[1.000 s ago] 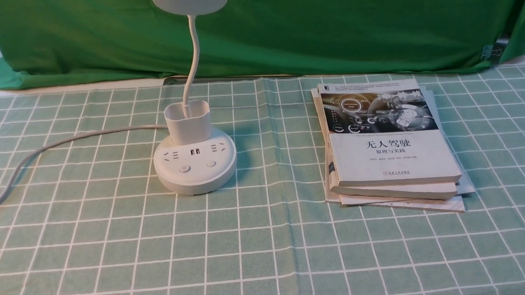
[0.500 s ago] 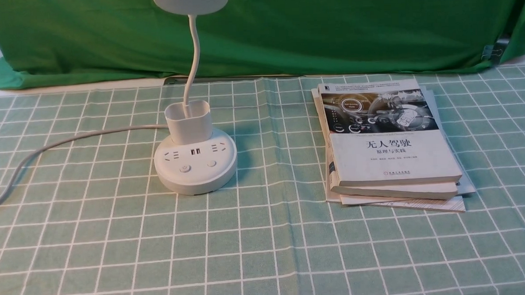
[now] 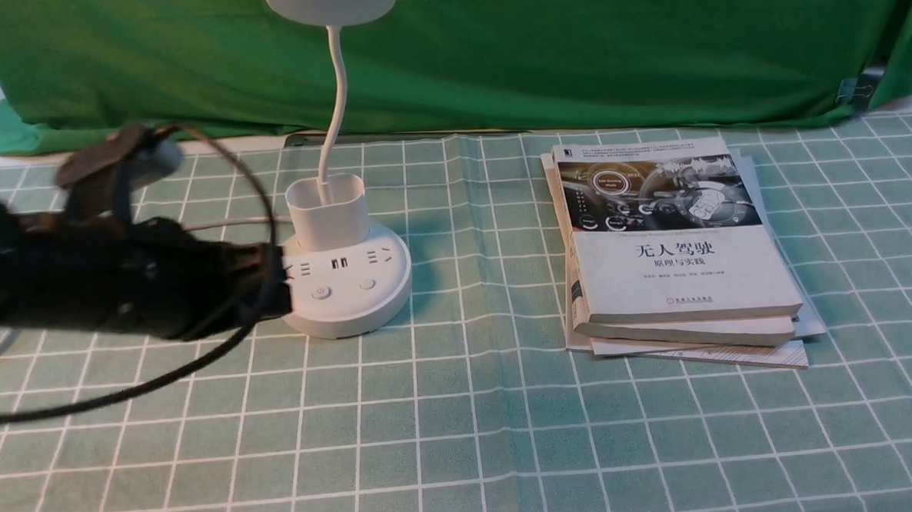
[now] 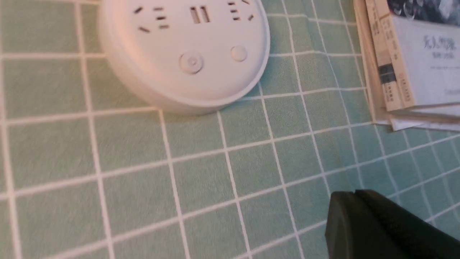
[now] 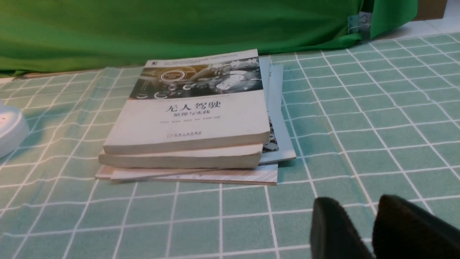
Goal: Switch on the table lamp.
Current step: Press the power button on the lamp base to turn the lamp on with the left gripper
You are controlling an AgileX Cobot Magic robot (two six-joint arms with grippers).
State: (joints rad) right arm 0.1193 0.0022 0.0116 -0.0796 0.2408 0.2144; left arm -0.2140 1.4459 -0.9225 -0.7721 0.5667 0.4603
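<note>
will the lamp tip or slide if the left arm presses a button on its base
Probably won't tip: the table lamp sits on a wide puck base. Its thin neck likely sways. A sideways shove might slide it on the tablecloth.

Soft even light, motion-blurred left arm (image 3: 119,290).

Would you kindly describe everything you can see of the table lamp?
The table lamp is white and plastic-looking: a round puck base with sockets and two buttons, a cup holder, a thin curved neck and a round head cropped by the frame. It stands upright on the checked cloth, left of the books; the left arm overlaps its left edge.
</note>
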